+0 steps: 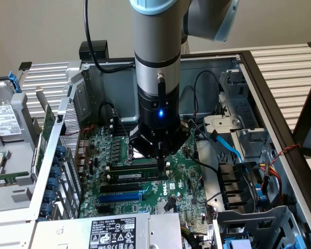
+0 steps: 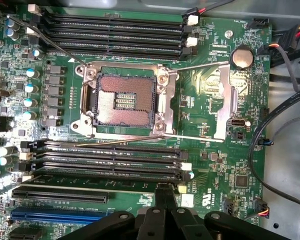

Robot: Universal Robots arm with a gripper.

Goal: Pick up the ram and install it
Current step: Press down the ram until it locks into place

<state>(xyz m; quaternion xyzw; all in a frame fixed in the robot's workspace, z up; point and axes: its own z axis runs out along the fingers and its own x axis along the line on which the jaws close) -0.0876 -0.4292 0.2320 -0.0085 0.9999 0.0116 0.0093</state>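
A grey power supply box [image 1: 111, 231] with a white label sits nearest the camera, at the near edge of the open computer case [image 1: 259, 72]. The case lies on its side and takes up most of the scene. The robot arm [image 1: 155, 52] comes straight down into it from above, grey with a blue light low on the wrist.

Under the arm lies the green motherboard [image 1: 181, 176]. In the wrist view the empty processor socket [image 2: 122, 100] sits at its middle, with a bank of long black slots on either side of it.

In the exterior view the ram [image 1: 137, 175] stands on edge in one of the black slots on the near side of the socket. It runs left to right, its dark chips and small white label facing the camera. A blue slot [image 1: 122, 197] lies just nearer, parallel to it.

The gripper [image 1: 162, 162] has its fingers [image 2: 165, 192] drawn together with nothing between them. The tips point down at the end of the ram on the exterior view's right, by the white end clip. Whether they press on it cannot be told.

A light blue cable [image 1: 229, 148] curves through the case on the exterior view's right, and a round coin battery [image 2: 241, 57] sits on the board beyond the socket.
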